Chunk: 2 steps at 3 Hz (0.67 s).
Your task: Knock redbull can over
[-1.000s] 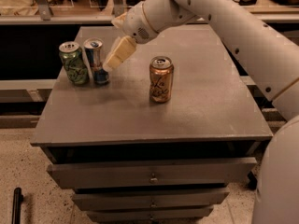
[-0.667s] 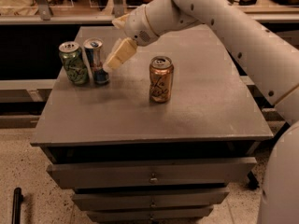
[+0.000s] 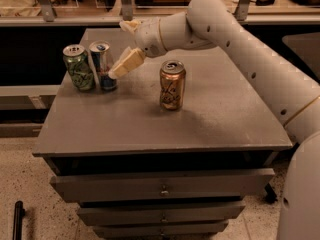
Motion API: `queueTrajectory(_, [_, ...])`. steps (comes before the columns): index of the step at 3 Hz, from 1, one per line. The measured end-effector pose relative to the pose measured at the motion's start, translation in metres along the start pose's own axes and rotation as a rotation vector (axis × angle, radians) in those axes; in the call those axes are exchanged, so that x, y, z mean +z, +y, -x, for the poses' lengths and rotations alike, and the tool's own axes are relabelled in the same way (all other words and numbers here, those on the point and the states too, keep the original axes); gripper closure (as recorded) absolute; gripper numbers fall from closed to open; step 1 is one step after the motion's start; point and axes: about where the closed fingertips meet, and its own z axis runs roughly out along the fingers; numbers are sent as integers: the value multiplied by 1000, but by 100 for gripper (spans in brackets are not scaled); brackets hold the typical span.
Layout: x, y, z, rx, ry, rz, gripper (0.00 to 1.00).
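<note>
The redbull can (image 3: 101,64) is slim, silver and blue, and stands upright at the table's left side. A green patterned can (image 3: 78,67) stands right beside it on its left. My gripper (image 3: 117,70) reaches in from the right on the white arm; its cream tips sit at the redbull can's right side, level with its upper part, touching or almost touching. A wider gold can (image 3: 172,84) stands upright near the table's middle, to the right of the gripper.
The grey table top (image 3: 150,124) sits on a drawer cabinet (image 3: 162,189). A shelf with clutter runs along the back (image 3: 90,4). My white arm (image 3: 240,44) spans the right side above the table.
The arm's elbow has come down and the wrist has tilted. The gripper stays at the redbull can's right side and all three cans still stand upright.
</note>
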Motion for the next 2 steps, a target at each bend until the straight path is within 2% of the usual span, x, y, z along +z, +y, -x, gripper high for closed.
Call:
queueTrajectory(1, [5, -6, -5, -3, -63, -10, 0])
queueTrajectory(2, [8, -8, -12, 9, -95, -11, 0])
